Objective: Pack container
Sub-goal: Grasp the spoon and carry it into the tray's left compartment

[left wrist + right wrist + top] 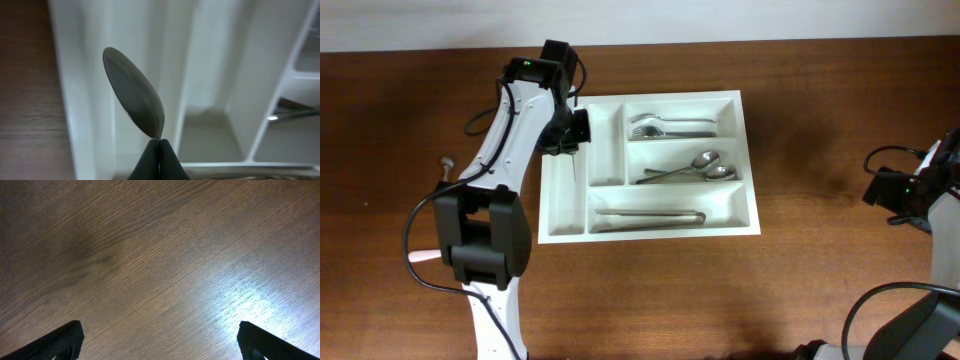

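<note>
Container (pixel 562 205) directly beneath left claw (pixel 160 142) pinching a spoon (pixel 134 95), right claw (pixel 160 340) spread, well apart

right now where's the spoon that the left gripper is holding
In the left wrist view the spoon is pinched in the left gripper, above the narrow upright compartments at the left end of the container.

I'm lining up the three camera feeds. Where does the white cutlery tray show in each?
Overhead: white cutlery tray at centre.
Left wrist: the tray fills most of the picture, behind the held spoon.
Right wrist: not in it.
Shared landmark: the brown wooden table, in all three.
</note>
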